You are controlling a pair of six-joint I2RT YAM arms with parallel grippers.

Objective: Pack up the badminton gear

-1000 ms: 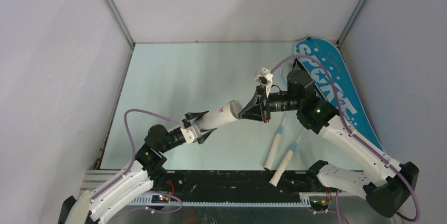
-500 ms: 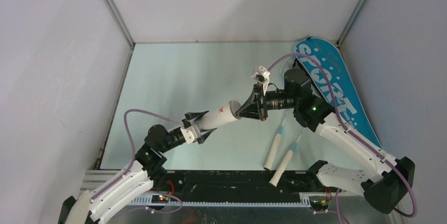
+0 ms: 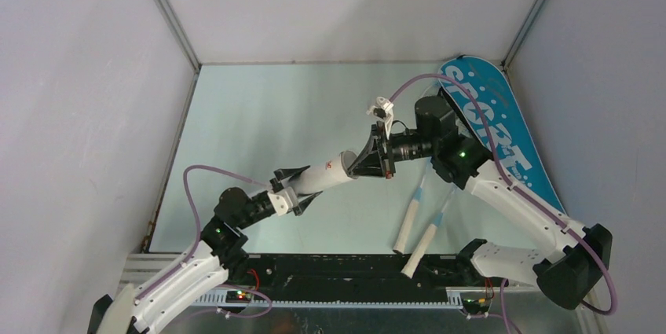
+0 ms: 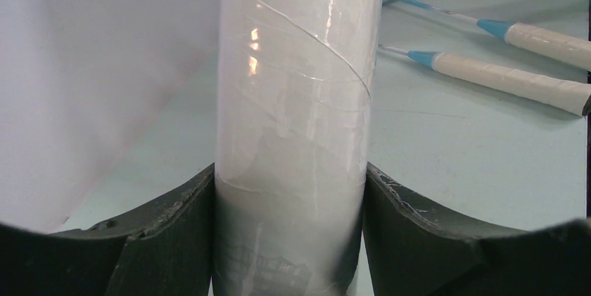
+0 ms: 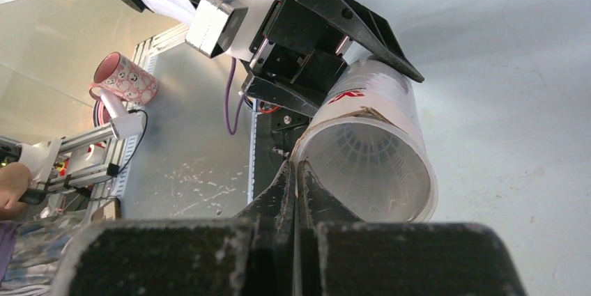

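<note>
My left gripper (image 3: pixel 294 185) is shut on the long white tube (image 3: pixel 326 174) near its closed end and holds it slanted above the table. The tube fills the left wrist view (image 4: pixel 293 136) between the jaws. My right gripper (image 3: pixel 357 167) is shut, with nothing seen between its jaws, and its tips (image 5: pixel 296 167) touch the rim of the tube's open mouth (image 5: pixel 369 164). A white shuttlecock (image 5: pixel 362 150) sits inside the tube. Two rackets with cream handles (image 3: pixel 407 228) (image 3: pixel 424 244) lie on the table under the right arm. The blue "SPORT" bag (image 3: pixel 491 126) lies at the far right.
Grey walls close in the table on the left, back and right. A black rail (image 3: pixel 338 267) runs along the near edge. A pink mug (image 5: pixel 125 80) stands off the table beyond the left arm's base. The racket handles also show in the left wrist view (image 4: pixel 502 80).
My right arm has moved slightly left, keeping its shut gripper at the tube's open mouth. The left gripper and the tube have barely moved.
</note>
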